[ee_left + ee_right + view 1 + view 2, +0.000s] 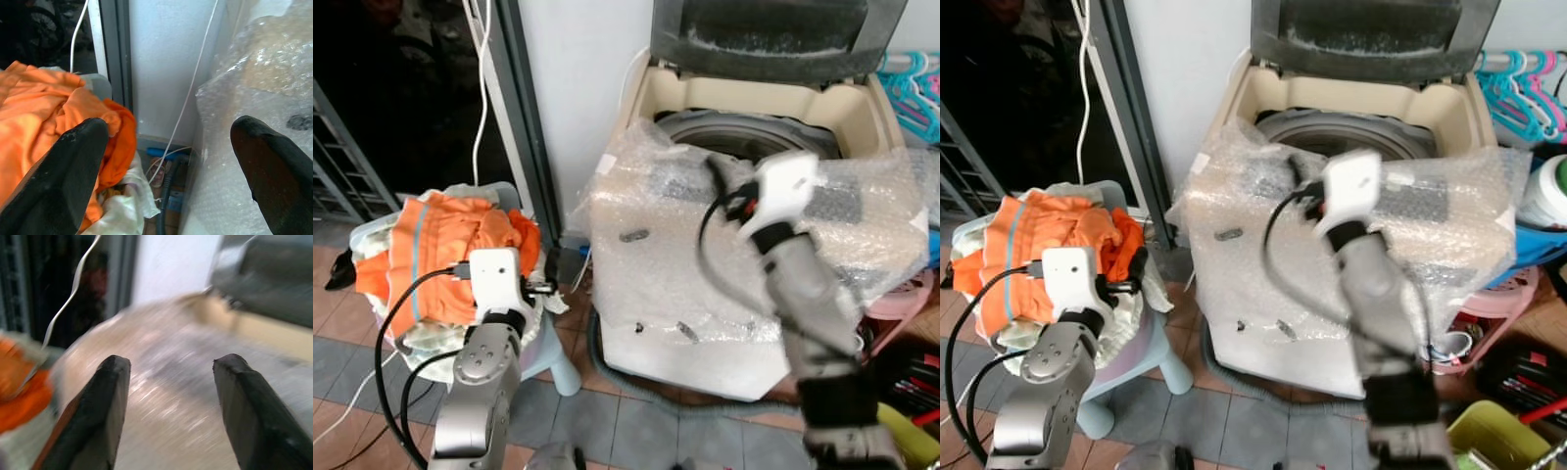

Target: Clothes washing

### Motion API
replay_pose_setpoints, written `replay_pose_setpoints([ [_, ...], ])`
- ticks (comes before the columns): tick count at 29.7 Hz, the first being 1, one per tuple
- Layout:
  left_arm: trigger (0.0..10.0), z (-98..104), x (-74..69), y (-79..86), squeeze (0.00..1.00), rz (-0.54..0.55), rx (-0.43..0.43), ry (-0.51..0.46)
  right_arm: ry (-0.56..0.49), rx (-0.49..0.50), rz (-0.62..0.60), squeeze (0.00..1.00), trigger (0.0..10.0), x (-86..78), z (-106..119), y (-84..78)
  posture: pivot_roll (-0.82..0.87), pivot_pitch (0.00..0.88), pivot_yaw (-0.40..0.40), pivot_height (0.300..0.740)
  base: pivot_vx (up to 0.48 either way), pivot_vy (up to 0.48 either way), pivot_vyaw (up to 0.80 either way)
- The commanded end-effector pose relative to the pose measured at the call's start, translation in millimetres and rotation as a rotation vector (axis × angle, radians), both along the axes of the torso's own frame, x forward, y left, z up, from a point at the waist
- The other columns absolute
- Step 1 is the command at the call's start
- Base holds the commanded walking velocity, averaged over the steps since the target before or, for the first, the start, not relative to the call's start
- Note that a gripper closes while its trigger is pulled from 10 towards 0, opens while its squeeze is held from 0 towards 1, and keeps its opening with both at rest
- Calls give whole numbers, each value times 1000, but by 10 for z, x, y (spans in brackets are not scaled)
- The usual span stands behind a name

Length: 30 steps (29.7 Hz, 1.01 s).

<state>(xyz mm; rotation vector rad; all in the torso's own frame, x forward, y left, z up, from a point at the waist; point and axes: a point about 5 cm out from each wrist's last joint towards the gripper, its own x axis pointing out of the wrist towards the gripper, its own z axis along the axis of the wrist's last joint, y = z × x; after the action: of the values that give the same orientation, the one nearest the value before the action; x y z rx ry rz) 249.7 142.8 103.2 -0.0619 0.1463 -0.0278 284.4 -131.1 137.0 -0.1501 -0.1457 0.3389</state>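
Orange clothes (460, 240) lie heaped in a pale laundry basket (372, 230) at the left of the frame, the basket resting on a light blue plastic stool (553, 357) on the tiled floor (636, 431). Just right of the heap, the left gripper (166, 161) hangs in the gap between the clothes and the washing machine (754, 196), its jaws wide apart and holding nothing. The top-loading washing machine fills the centre and right of the frame, its lid (773, 34) raised against the white wall (578, 78) and its body wrapped in bubble wrap (646, 264). The right gripper (168, 406) is raised over the wrapped front edge of the machine, jaws apart and empty; the wrist view is blurred. A white cable (481, 88) runs down the wall at upper left, and turquoise hangers (915, 93) hang at the far right.
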Motion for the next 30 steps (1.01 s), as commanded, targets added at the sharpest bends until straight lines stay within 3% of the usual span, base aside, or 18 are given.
replay_pose_setpoints([
  [1, 10000, -7, 0, 51, 0, 14, 18, 11, -56, -2, 29, 0, 10000, -59, 73, 83, -30, 0, 32, 740, 0, 480, 0],
  [4, 10000, 3, 2, 48, 0, 4, 23, 6, -3, 50, -8, 0, 10000, -142, -27, 88, -32, 0, 44, 740, 0, 480, 0],
  [11, 10000, 3, 19, 25, 0, -12, 24, 6, 52, 92, -54, 0, 10000, -151, -41, 50, -40, 0, 50, 740, 0, 480, 0],
  [14, 10000, 14, 32, 20, 0, -8, 32, 1, 99, 18, -107, 0, 10000, -158, -152, 42, -39, 0, 49, 740, 0, 480, 0],
  [17, 10000, 32, 35, 37, 0, 9, 32, -13, 159, 151, -65, 0, 10000, -159, -171, 59, -38, 0, 48, 740, 0, 0, 0],
  [21, 10000, 68, 32, 64, 0, 33, 53, -43, 218, 69, -110, 0, 10000, -138, -232, -17, -36, 0, 47, 740, 0, 0, 0],
  [22, 10000, 77, 33, 73, 0, 42, 51, -50, 252, 141, -94, 0, 10000, -143, -250, -32, -34, 0, 45, 740, 0, 0, 0],
  [23, 10000, 79, 33, 74, 0, 44, 50, -51, 258, 165, -92, 0, 10000, -145, -251, -34, -34, 0, 45, 740, 0, 0, 0],
  [28, 10000, 108, 41, 115, 0, 79, 89, -71, 138, 21, -77, 0, 10000, -46, -133, -32, -27, 0, 44, 740, 0, 0, 731],
  [30, 10000, 96, 30, 128, 0, 91, 89, -64, 134, 25, -65, 0, 10000, -12, -106, -24, -26, 0, 44, 740, 0, 0, 731],
])
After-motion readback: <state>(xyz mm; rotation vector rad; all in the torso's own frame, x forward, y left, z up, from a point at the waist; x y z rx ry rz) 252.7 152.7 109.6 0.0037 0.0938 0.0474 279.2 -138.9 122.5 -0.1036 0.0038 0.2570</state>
